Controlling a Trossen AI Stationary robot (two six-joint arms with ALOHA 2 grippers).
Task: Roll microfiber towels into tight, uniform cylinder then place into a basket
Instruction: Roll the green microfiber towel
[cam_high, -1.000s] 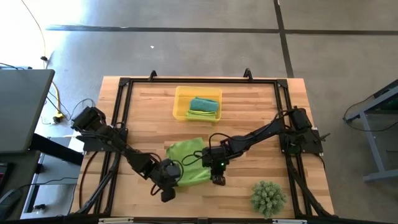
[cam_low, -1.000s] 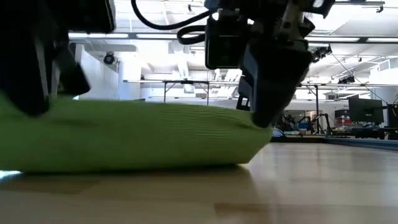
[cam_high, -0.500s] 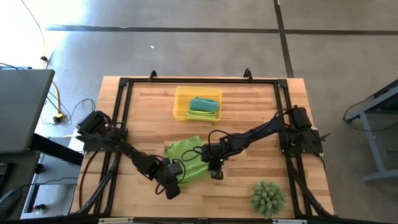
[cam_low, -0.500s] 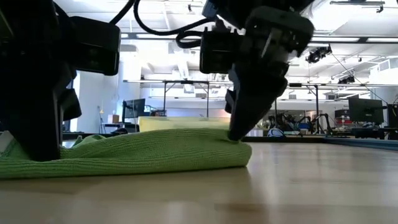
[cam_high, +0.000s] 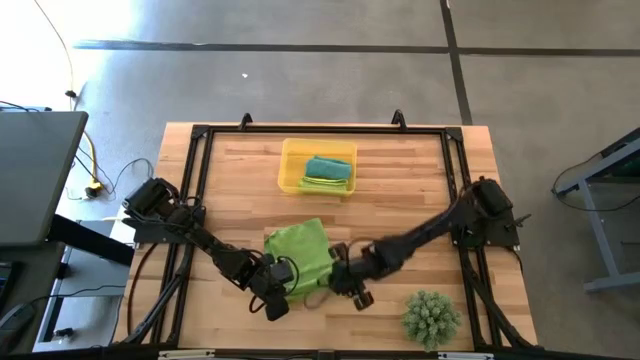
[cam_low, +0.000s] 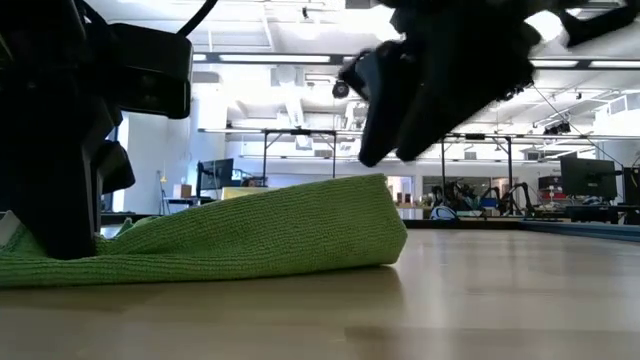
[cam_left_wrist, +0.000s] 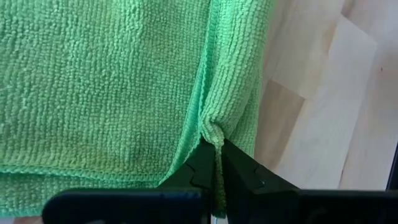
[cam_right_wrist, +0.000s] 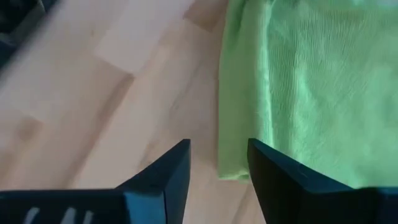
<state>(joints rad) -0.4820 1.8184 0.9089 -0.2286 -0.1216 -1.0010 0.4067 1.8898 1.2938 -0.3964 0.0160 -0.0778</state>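
Wooden desk (cam_high: 400, 200): lime towel (cam_high: 298, 255) lies folded at near centre, basket (cam_high: 292, 170) far, holding two rolled towels. Left gripper (cam_left_wrist: 215, 163) clamped on towel's near edge; right gripper (cam_right_wrist: 217, 168) apart, just off its corner. Risk: single pinch drags cloth, roll goes skewed

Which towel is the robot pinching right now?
The lime-green towel spread on the wooden table: the left gripper pinches its edge. The other towels lie folded in the yellow tray, untouched.
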